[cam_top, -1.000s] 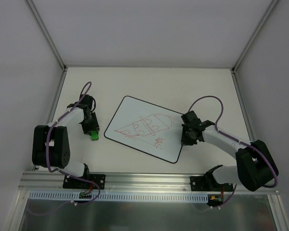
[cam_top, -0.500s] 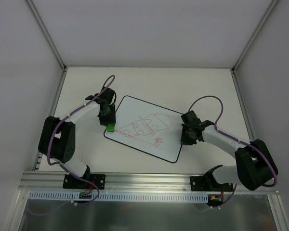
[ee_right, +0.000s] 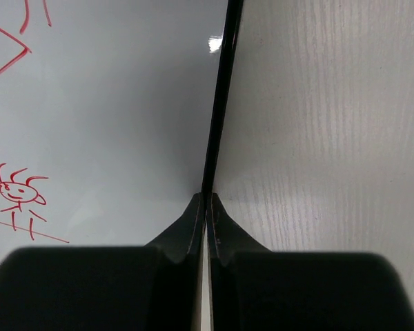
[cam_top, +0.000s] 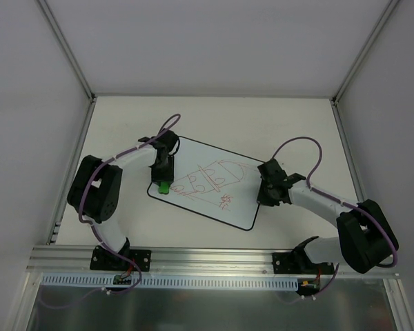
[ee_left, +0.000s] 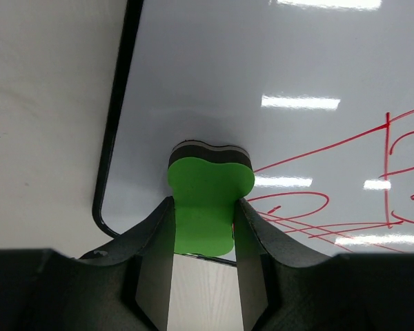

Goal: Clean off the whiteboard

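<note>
White and glossy, the whiteboard [cam_top: 208, 185] lies flat on the surface [cam_top: 124, 124], skewed to its edges and set between the two end effectors. It is a rectangle with a thin black border and rounded corners. Ceiling lights show as bright bars on its sheen in the left wrist view [ee_left: 262, 69].

Red line scribbles [cam_top: 210, 181] cover its middle: a triangle, a domed outline, a few small loops. Towards the board's right side there is a little spiky-haired face on stick lines [ee_right: 17, 189]. The strip along the board's left edge is bare white.

A green eraser [cam_top: 163, 186] sits on the board just inside its near left corner, beside the first red strokes. In the left wrist view the eraser [ee_left: 208, 203] is a lobed, soft-looking foam block with a dark felt layer under the green. The left end effector [cam_top: 163, 181] is clenched on the eraser, its smooth black fingers [ee_left: 155, 231] pressing both flanks.

The right end effector [cam_top: 268, 196] is at the board's right edge. Its dark fingers [ee_right: 190, 221] are drawn together with only a slit between them, tips on the black border [ee_right: 217, 138]. Whether they pinch the board [ee_right: 110, 110] I cannot tell.

Beyond the board's edges the surface [ee_right: 317, 138] is matt, off-white, with a faint wood-like grain.
</note>
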Robot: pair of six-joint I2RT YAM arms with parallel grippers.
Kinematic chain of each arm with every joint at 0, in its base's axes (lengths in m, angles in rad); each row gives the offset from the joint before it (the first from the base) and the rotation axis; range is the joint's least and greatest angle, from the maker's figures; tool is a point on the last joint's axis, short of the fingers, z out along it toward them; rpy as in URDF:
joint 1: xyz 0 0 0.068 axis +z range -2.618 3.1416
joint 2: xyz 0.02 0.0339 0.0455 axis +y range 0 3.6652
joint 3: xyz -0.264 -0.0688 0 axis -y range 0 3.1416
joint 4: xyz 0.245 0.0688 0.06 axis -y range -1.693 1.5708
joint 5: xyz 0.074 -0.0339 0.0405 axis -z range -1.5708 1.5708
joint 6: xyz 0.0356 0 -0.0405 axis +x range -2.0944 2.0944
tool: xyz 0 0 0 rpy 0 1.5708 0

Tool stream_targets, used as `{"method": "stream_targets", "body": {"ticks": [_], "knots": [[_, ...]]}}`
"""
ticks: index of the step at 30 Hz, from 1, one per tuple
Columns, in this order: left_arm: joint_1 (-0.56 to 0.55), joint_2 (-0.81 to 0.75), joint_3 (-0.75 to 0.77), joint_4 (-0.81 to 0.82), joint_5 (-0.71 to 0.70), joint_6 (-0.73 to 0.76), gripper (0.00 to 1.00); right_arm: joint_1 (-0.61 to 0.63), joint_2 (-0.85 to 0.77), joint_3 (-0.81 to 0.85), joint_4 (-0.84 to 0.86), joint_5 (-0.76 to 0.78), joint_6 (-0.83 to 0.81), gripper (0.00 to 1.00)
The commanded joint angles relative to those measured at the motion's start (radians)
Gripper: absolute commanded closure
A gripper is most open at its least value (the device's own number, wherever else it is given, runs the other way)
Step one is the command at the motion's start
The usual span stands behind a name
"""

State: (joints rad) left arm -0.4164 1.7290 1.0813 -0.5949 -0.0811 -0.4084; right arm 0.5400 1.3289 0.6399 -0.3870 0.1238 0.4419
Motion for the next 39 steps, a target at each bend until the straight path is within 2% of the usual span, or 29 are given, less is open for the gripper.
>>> {"method": "stream_targets", "body": {"ticks": [1,6,10,14,17,20,25,28,39], "knots": [[-0.065,0.067,0.026,-0.002,-0.016,-0.067,1.00,0.011,0.033,-0.034,-0.003,0.059,0.035,1.00],[-0.183,0.182,0.086,0.030,-0.007,-0.151,1.00,0.029,0.055,-0.031,0.008,0.053,0.047,1.00],[-0.303,0.279,0.215,0.030,0.032,-0.182,1.00,0.040,0.052,-0.026,0.008,0.054,0.055,1.00],[-0.341,0.336,0.263,0.021,0.034,-0.230,1.00,0.038,0.046,-0.029,0.007,0.050,0.058,1.00],[-0.308,0.316,0.226,-0.040,-0.055,-0.263,1.00,0.040,0.038,-0.035,0.005,0.042,0.058,1.00],[-0.254,0.275,0.155,-0.082,-0.080,-0.257,1.00,0.040,0.026,-0.040,0.004,0.036,0.060,1.00],[-0.098,0.161,0.030,-0.083,-0.111,-0.236,1.00,0.040,0.024,-0.037,0.004,0.028,0.057,1.00],[-0.021,0.133,0.011,-0.082,-0.071,-0.211,1.00,0.038,0.027,-0.037,0.005,0.027,0.057,1.00],[0.071,0.040,-0.049,-0.114,-0.100,-0.210,1.00,0.040,0.009,-0.040,0.004,0.019,0.050,1.00]]}}
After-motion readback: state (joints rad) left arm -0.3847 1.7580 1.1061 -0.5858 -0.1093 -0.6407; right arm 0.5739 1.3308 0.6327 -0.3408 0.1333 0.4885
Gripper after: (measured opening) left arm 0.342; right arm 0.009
